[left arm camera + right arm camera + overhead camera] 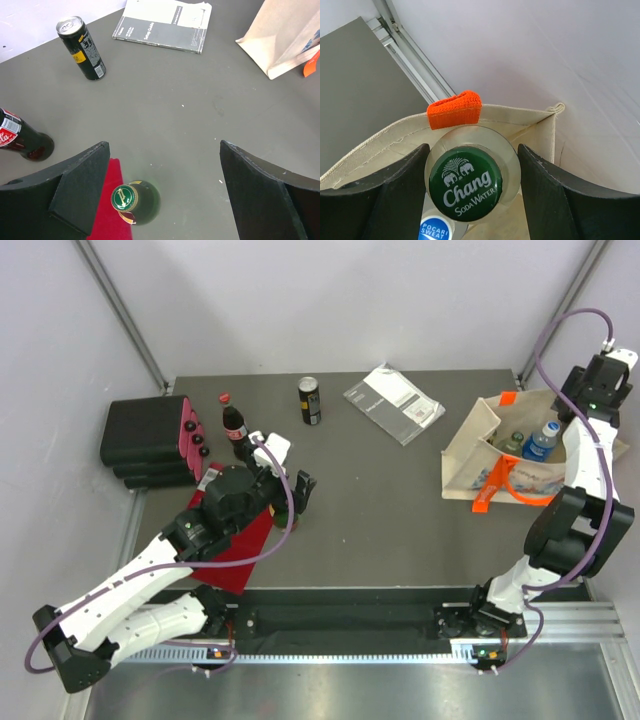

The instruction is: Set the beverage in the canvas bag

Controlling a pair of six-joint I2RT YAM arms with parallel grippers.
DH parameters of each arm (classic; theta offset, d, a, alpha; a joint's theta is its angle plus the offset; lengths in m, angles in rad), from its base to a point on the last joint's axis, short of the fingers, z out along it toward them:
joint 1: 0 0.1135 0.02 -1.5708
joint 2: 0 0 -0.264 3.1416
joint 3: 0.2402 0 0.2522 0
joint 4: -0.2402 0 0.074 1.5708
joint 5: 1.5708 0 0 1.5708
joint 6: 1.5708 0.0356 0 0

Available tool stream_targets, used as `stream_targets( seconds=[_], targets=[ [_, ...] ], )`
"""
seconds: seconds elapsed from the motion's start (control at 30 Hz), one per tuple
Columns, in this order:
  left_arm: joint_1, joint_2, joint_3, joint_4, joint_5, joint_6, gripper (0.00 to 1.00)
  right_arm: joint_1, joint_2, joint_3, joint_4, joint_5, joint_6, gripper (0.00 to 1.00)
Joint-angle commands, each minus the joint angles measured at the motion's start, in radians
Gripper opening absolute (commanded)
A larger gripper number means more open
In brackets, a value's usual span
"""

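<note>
**A:** Closest in, on the right wrist view, is the green "Chang Soda Water" cap of the beverage (472, 186). The right gripper (472, 152) is pressed against its clear shoulder from both sides.

**B:** And where is it?

**A:** Over the open mouth of the canvas bag (380, 135), just inside the rim by the orange handle loop (455, 109). A Pocari Sweat cap (436, 229) shows underneath.

**B:** How will it handle?

**A:** With a crown cap and a clear shoulder, I'd judge it glass: rigid, heavy for its size and smooth enough to slip. Gripping under the cap, where it widens, looks sound. Lower it rather than drop it, since there is a bottle beneath and the soft walls won't steady it.

**B:** The other arm?

**A:** The left gripper (164, 146) has its jaws wide apart, with a green bottle (137, 201) standing below them at the edge of a red cloth (107, 212). Beyond are a cola bottle (22, 140), a black can (82, 47) and a booklet (165, 25) on the table (190, 105).
</note>
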Motion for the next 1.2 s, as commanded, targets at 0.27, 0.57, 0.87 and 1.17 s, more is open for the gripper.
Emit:
stream_targets(
  seconds=[0.27, 0.57, 0.87, 1.17],
  targets=[
    [-0.007, -0.024, -0.003, 0.049, -0.010, 0.005, 0.95, -0.017, -0.033, -0.049, 0.214, -0.037, 0.052, 0.00],
    [-0.010, -0.032, -0.002, 0.049, -0.005, 0.003, 0.95, -0.035, 0.002, -0.063, 0.185, -0.063, 0.099, 0.00],
    [-0.010, -0.041, -0.002, 0.049, -0.010, 0.005, 0.95, -0.037, 0.037, -0.102, 0.206, -0.072, 0.127, 0.08],
    [-0.010, -0.050, -0.003, 0.049, -0.022, 0.008, 0.95, -0.034, 0.054, -0.114, 0.206, -0.060, 0.140, 0.33]
  ],
)
